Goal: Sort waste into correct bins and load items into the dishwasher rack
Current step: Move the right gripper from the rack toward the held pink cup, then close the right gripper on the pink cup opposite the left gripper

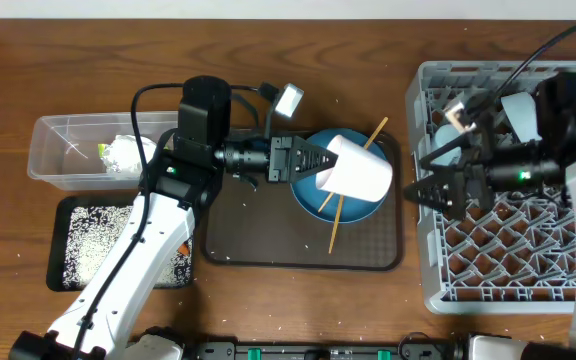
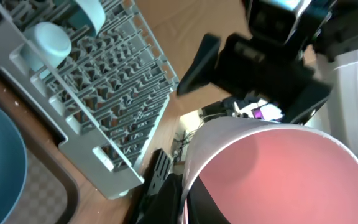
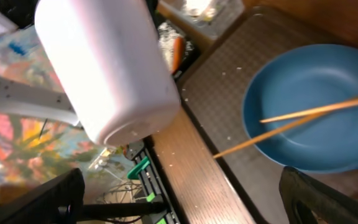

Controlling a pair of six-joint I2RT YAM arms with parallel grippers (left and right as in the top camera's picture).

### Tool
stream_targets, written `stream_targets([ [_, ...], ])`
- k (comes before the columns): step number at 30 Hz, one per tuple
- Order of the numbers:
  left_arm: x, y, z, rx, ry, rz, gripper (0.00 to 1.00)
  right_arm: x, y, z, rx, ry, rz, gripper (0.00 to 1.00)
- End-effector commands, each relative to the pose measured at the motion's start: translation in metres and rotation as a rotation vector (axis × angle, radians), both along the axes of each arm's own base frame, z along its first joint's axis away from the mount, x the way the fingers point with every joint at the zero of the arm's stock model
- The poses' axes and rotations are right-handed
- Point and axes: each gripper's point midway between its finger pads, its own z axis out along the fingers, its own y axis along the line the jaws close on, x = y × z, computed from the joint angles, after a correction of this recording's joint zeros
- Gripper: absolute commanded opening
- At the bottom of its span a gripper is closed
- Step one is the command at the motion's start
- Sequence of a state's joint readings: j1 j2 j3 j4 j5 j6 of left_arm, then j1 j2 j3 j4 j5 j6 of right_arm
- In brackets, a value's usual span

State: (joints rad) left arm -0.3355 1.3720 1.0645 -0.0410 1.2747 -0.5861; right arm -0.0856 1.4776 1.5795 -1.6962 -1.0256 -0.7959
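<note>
Cup, place: the white-pink cup (image 1: pixel 358 170) hangs on its side above the blue plate (image 1: pixel 313 205). It is raised off the two chopsticks (image 1: pixel 336 225) lying across that plate. In the overhead view the dishwasher rack (image 1: pixel 508 260) stands at its 3 o'clock.
Cup, handling: we judge it light, stiff and smooth-walled. It seems more likely to slip or swing than to break.
Cup, where to hold: the mouth faces 9 o'clock and is taken. The closed base and the side wall face 3 o'clock and are free. We would grip across the body near the base.
Left tool: the left tool (image 1: pixel 313 160) is clamped on the cup's rim at 9 o'clock. Its wrist view looks straight into the pink inside.
Left arm, pose: it rises from the desk's 7 o'clock corner, bends, and lies level, pointing toward 3 o'clock.
Right tool: the right tool (image 1: pixel 418 190) has its jaws spread wide and holds nothing. It sits over the rack's 9 o'clock edge.
Right arm, pose: it reaches across the rack toward 9 o'clock, aimed at the cup's base, near it but apart.
Caution: a one-sided rim pinch may let the cup tilt when touched.
</note>
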Motion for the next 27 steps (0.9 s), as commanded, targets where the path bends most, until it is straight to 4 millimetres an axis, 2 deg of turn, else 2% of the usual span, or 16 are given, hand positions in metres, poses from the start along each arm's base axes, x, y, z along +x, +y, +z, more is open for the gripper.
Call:
stream_targets([
  [1, -0.002, 0.001, 0.017, -0.028, -0.010, -0.012, 0.06, -0.010, 0.018, 0.001, 0.097, -0.061, 0.095, 0.99],
  [8, -0.008, -0.001, 0.018, -0.036, -0.007, -0.040, 0.06, -0.017, 0.040, 0.008, 0.305, -0.194, 0.186, 0.99],
  [16, -0.010, -0.001, 0.018, -0.037, -0.003, -0.048, 0.06, -0.024, 0.061, 0.018, 0.382, -0.274, 0.270, 0.99],
  [23, -0.017, -0.001, 0.021, -0.053, 0.003, -0.091, 0.06, -0.025, 0.070, 0.020, 0.400, -0.328, 0.314, 0.85],
  [27, -0.018, -0.001, 0.020, -0.054, 0.008, -0.097, 0.06, -0.024, 0.070, 0.021, 0.403, -0.339, 0.317, 0.70],
])
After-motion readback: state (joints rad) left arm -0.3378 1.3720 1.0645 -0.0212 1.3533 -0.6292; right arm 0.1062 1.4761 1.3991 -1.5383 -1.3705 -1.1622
